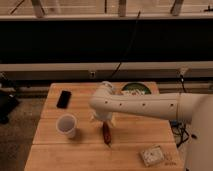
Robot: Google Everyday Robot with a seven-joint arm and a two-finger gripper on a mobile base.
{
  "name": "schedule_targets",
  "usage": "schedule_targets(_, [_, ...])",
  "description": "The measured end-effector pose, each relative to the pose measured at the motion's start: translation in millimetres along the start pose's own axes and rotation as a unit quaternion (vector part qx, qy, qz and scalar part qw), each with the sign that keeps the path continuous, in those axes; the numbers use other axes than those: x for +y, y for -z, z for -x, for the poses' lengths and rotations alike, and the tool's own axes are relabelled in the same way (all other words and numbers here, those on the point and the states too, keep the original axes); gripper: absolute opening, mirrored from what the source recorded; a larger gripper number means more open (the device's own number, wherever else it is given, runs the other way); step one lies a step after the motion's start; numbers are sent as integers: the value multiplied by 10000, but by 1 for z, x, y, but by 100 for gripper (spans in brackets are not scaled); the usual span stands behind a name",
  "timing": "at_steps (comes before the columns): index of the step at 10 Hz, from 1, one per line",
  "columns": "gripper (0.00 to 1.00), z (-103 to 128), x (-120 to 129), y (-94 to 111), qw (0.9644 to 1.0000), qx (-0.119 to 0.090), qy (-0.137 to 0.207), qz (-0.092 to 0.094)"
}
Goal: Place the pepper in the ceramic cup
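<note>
White arm (150,105) reaches in from right, across wooden tabletop (50,150). Gripper (102,120) hangs low near middle of tabletop, just above far end of pepper (106,134). Gripper open. Pepper dark red, lies flat on tabletop, not in cup. Ceramic cup (67,125) white, upright, left of pepper, near but not touching. Black phone (63,99) at back left. Green bowl (135,89) at back, behind arm. Small pale thing (152,155) at front right.
</note>
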Motion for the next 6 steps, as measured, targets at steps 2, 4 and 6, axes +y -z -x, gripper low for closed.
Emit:
schedule_targets(2, [80, 7, 2, -14, 9999, -110, 111, 45])
schedule_targets(4, [80, 11, 6, -26, 9997, -201, 145, 60])
schedule_targets(6, [80, 14, 10, -36, 9995, -283, 128, 89])
